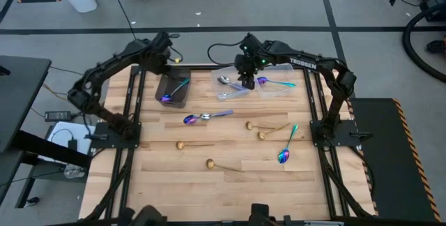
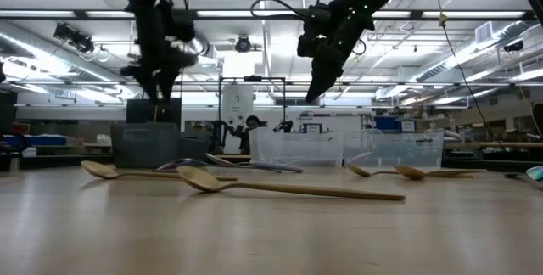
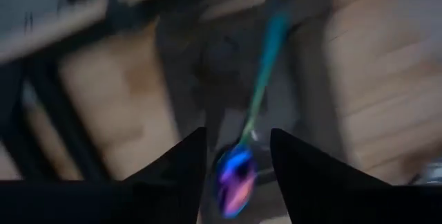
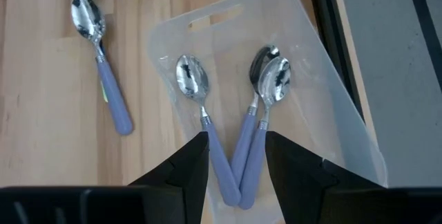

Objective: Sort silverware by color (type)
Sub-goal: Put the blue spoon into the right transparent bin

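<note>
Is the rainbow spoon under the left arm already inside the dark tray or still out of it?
Inside. The iridescent rainbow spoon lies in the dark rectangular tray, below the left gripper, whose jaws stand apart and hold nothing.

Left hand (image 3: 238, 156) and right hand (image 4: 236, 156) both open, raised, arms extended.

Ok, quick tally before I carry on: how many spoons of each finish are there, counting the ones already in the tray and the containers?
Gold spoons: 4
Silver spoons with lavender handles: 4
Rainbow spoons: 4
Total: 12
</note>
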{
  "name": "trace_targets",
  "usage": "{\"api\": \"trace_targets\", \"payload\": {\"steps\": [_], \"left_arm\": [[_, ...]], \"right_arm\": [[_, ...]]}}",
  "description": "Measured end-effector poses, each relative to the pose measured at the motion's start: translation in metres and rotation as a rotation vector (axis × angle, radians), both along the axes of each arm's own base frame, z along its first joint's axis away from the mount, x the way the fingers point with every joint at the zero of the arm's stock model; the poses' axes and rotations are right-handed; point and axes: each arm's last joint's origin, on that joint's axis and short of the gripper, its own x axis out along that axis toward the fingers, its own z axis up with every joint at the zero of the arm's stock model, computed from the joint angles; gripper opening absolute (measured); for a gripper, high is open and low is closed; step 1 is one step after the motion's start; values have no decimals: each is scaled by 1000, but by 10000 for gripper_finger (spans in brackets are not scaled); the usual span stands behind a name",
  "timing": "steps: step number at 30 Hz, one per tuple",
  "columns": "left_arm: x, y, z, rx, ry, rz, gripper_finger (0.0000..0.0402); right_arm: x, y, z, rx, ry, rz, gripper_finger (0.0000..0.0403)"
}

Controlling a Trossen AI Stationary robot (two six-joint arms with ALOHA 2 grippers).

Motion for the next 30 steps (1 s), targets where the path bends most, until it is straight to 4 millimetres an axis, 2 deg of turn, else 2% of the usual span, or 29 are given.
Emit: {"api": "trace_targets", "payload": {"steps": [5,10,13,16,20,24,30], "left_arm": [[26,-24,23,142,-132,-146,169],[61,-50,24,160,-204,-300,169],[82,-68,14,156,-210,-403,169],[98,-87,-1,149,-198,-515,169],[105,-107,-25,117,-166,-596,169],[107,-120,-46,80,-210,-585,169],[112,-136,-52,24,-270,-542,169]], "right_arm": [[4,6,0,2,0,15,152],[9,16,-1,40,9,-5,150],[13,30,-2,63,45,-8,150],[13,49,-6,45,167,-19,150],[4,74,-8,95,344,-13,150],[-3,88,-9,198,436,-25,150],[-6,101,-8,231,440,-23,150]]}}
